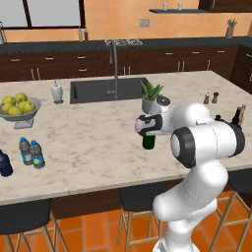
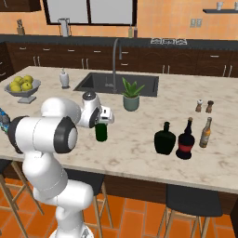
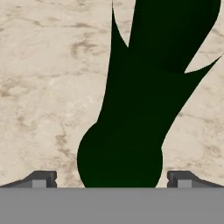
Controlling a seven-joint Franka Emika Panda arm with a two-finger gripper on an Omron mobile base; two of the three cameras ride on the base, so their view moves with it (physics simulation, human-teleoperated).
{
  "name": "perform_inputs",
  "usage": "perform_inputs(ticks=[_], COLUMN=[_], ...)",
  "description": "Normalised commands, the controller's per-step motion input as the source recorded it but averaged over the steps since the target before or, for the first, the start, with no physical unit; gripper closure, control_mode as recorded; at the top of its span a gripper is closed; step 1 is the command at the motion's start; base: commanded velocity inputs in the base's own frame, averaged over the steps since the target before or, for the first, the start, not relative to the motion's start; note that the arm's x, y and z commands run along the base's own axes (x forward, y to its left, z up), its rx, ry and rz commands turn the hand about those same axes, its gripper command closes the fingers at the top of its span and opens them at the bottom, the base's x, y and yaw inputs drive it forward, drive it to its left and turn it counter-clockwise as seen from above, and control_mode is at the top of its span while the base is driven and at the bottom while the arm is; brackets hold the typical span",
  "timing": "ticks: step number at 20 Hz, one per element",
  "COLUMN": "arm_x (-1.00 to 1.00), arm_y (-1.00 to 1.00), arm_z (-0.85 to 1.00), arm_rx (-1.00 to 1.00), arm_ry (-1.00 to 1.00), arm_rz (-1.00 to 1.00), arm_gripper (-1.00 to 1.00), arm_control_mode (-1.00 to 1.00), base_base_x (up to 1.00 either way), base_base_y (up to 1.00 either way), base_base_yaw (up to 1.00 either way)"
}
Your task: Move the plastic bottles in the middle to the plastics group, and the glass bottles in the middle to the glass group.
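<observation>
A tall slim dark green glass bottle [image 1: 148, 142] [image 2: 101, 133] stands upright mid-counter. My gripper [image 1: 146, 126] [image 2: 104, 119] [image 3: 112, 179] hangs open over its top, the fingertips [image 3: 43, 178] spread to either side of the bottle [image 3: 127, 109] without touching it. The squat black glass bottle [image 2: 164, 138] stands right beside the red-labelled dark bottle [image 2: 186, 140] and the amber bottle [image 2: 205, 132] of the glass group. At the far left, two small clear blue-capped water bottles [image 1: 24, 150] [image 1: 37, 154] stand by the dark blue bottle [image 1: 5, 164] of the plastics group.
A potted plant [image 1: 150, 98] stands just behind the green bottle, with the sink [image 1: 108, 89] and faucet beyond it. A bowl of lemons [image 1: 18, 106] and a soap dispenser [image 1: 57, 92] are back left. Salt and pepper shakers [image 2: 204, 106] are back right. Stools line the counter's near edge.
</observation>
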Motion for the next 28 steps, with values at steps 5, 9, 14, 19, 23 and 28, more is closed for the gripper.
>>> perform_inputs(ticks=[5,9,14,19,23,28], arm_x=[0.05,0.08,0.0,-0.02,-0.39,-0.51], arm_y=[0.0,0.0,0.0,-0.04,-0.43,-0.74], arm_z=[-0.07,-0.03,0.0,0.0,0.23,0.35], arm_rx=[0.0,0.0,0.0,0.0,0.0,0.01], arm_ry=[0.0,-0.03,-0.01,0.0,-0.03,-0.01], arm_rz=[0.0,0.0,0.0,-0.01,-0.14,-0.22], arm_gripper=[-1.0,-1.0,1.0,1.0,1.0,1.0], arm_control_mode=[-1.0,-1.0,-1.0,-1.0,-1.0,-1.0], base_base_x=[0.0,0.0,0.0,0.0,0.0,0.0], base_base_y=[0.0,0.0,0.0,0.0,0.0,0.0], base_base_yaw=[0.0,0.0,0.0,0.0,0.0,0.0])
